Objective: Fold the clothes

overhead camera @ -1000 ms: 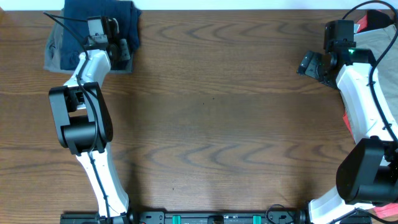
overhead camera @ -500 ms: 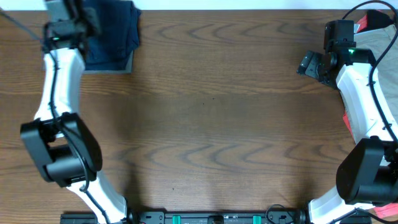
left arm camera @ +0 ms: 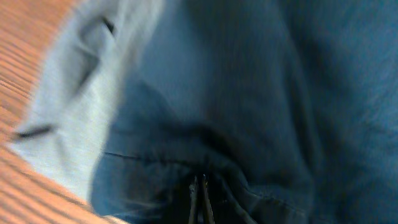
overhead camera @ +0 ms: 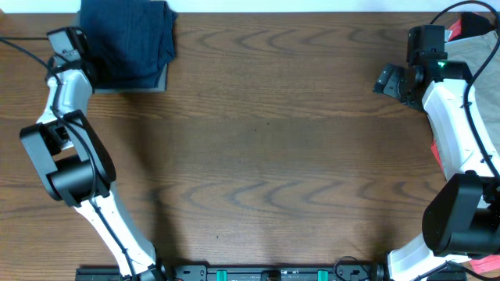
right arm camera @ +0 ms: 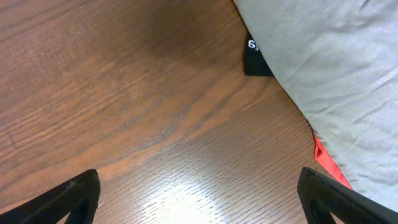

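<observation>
A folded dark navy pair of shorts point(overhead camera: 129, 37) lies at the table's far left on a grey-green pair point(overhead camera: 159, 85). My left gripper point(overhead camera: 88, 70) is at the stack's left edge. In the left wrist view its fingers point(left arm camera: 200, 198) are pressed together, close against the navy cloth point(left arm camera: 261, 93), with the grey-green cloth point(left arm camera: 74, 118) at the left. My right gripper point(overhead camera: 388, 80) is open and empty over bare wood point(right arm camera: 199, 208). A light grey cloth lies at the far right and also shows in the right wrist view point(right arm camera: 336, 68).
A red item point(overhead camera: 469, 23) lies under the light grey cloth at the far right corner; its edge shows in the right wrist view point(right arm camera: 326, 165). A black tag point(right arm camera: 255, 59) sticks out from under the light grey cloth. The brown wooden table point(overhead camera: 266, 156) stretches between the arms.
My left arm has swung from over the navy stack to its left edge, uncovering the stack. The right arm has not moved.
</observation>
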